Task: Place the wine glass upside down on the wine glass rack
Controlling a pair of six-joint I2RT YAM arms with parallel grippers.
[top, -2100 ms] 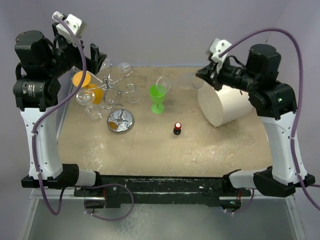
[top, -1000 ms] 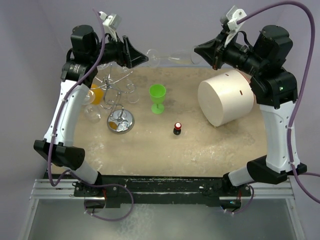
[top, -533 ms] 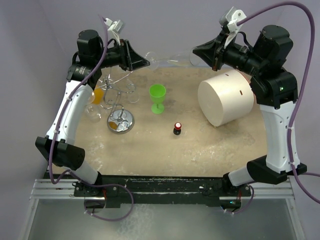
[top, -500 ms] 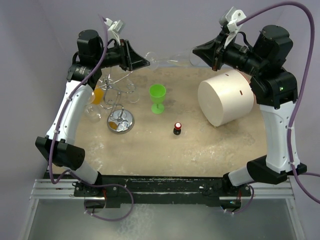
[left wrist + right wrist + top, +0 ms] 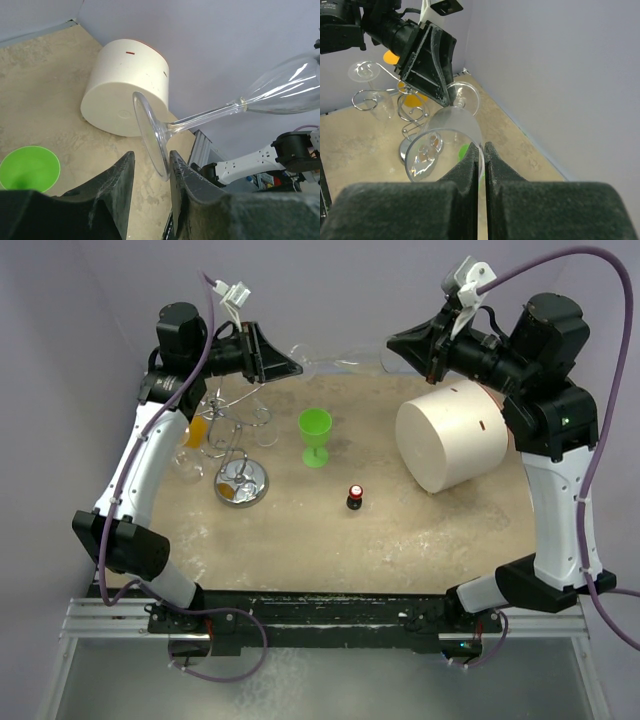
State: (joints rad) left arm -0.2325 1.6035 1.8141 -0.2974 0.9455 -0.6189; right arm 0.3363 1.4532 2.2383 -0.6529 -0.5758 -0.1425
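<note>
while aloft, wine glass (image 5: 210, 116) horizontal

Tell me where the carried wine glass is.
Top view, back middle: the wine glass hangs sideways in the air, bowl pinched by the right hand, foot between the fingers of the left hand.

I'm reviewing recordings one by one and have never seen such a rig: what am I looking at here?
Two robot arms are bolted at the near edge of a table. The wide picture looks down from above and behind them; the other two come from a camera on each wrist. On the table are a silver wine glass rack, a green goblet, a small red-capped bottle and a white cylinder. A clear wine glass is held sideways in the air: the right claw pinches its bowl rim, while the left claw has its fingers on either side of the foot. Whether those grip it, I cannot tell.
</note>
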